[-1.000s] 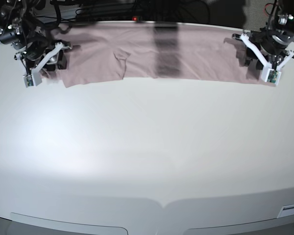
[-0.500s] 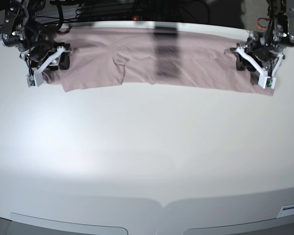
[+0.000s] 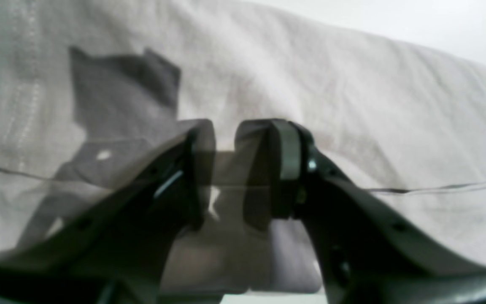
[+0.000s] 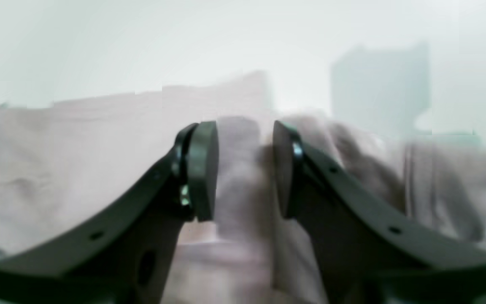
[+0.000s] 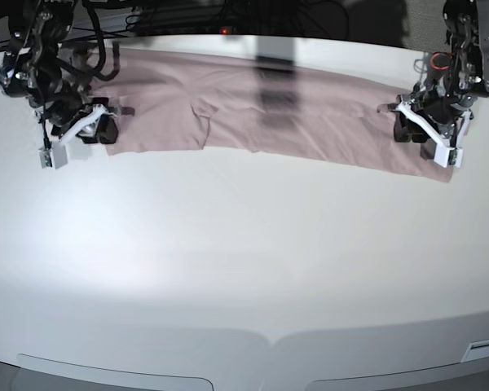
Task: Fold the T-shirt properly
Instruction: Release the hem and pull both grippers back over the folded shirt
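Long mauve-pink thin-fabric T-shirt (image 5: 293,110) lying across far edge of white table (image 5: 244,269), near hem creeping closer than a second ago. Left gripper (image 3: 225,169) part open above fabric, right gripper (image 4: 245,169) with fabric between its pads, dragging it for folding.

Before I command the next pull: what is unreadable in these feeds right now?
- Right wrist view: blur smears the T-shirt between the right gripper pads; grip depth unclear.
- Left wrist view: left gripper hides the fabric underneath.
- Base view: far hem lost in shadow; label too small.
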`<action>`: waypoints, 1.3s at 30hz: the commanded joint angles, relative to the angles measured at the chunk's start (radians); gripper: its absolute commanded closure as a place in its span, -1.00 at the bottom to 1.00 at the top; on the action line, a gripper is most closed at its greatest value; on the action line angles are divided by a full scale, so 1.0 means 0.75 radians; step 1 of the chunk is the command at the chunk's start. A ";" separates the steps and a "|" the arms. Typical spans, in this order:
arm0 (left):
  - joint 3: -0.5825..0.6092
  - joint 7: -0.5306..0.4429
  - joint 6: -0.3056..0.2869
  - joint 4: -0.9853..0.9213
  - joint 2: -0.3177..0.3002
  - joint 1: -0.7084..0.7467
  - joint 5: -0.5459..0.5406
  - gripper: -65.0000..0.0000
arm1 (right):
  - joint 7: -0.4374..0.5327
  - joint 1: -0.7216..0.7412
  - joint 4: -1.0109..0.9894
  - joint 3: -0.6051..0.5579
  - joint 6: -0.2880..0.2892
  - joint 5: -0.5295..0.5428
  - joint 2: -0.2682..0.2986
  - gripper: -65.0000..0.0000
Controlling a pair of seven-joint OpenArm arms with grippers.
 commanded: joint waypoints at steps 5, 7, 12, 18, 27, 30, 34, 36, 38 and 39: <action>0.009 0.186 0.038 0.033 -0.004 0.037 0.067 0.33 | -0.076 -0.042 0.235 0.007 0.007 0.034 0.016 0.31; 0.009 0.186 0.038 0.033 -0.004 0.037 0.066 0.33 | -0.104 -0.105 0.277 0.007 0.007 0.034 0.010 0.31; 0.009 0.195 0.037 0.033 -0.004 0.037 0.066 0.33 | -0.048 -0.264 0.278 0.007 0.007 -0.004 -0.038 0.31; 0.009 0.193 0.032 0.033 -0.004 0.037 0.066 0.33 | 0.106 -0.244 0.055 0.007 0.007 -0.153 -0.044 0.31; 0.009 0.184 0.032 0.031 -0.004 0.033 0.069 0.33 | 0.047 -0.025 -0.172 0.007 0.007 -0.165 -0.044 0.31; 0.009 0.149 0.029 0.013 -0.004 0.010 0.072 0.33 | 0.057 0.034 -0.172 -0.004 0.007 -0.197 -0.036 0.31; 0.009 0.151 0.028 -0.072 -0.004 -0.065 0.071 0.33 | 0.073 0.081 -0.172 -0.062 0.007 -0.218 -0.017 0.31; 0.009 0.153 0.028 -0.145 -0.004 -0.106 0.071 0.33 | 0.085 0.086 -0.173 -0.096 0.007 -0.218 -0.019 0.31; 0.009 0.154 0.028 -0.219 -0.004 -0.146 0.072 0.33 | 0.132 0.087 -0.175 -0.133 0.007 -0.256 -0.018 0.31; 0.009 0.154 0.028 -0.249 -0.005 -0.164 0.072 0.33 | 0.166 0.090 -0.179 -0.152 0.007 -0.302 -0.018 0.31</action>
